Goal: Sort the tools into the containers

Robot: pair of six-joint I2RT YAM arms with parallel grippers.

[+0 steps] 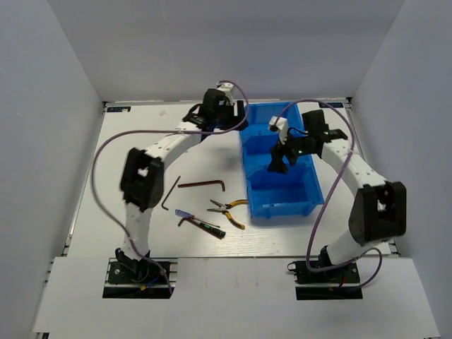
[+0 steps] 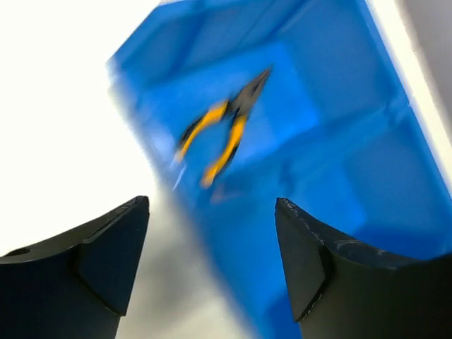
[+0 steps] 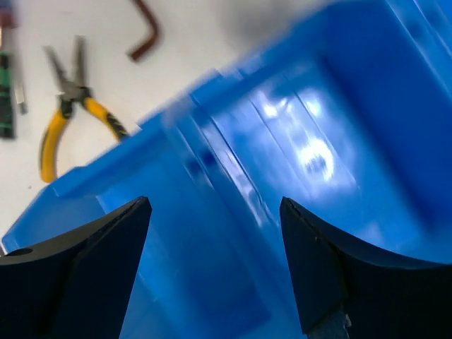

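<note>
Left hand point(image 2: 212, 203): I see it open, empty, by the bins point(image 2: 367, 141), pliers point(image 2: 222, 131) inside.
Right hand point(image 3: 215, 201): open, empty, above the bins.

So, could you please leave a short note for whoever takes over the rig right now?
Left claw: open, empty, at the far end of the blue bins.
Right claw: open, empty, over the bins, about midway along.
Done: one yellow pliers lies in a compartment.
To do: the second pliers, two hex keys and the screwdrivers lie on the table, left of the bins.
</note>
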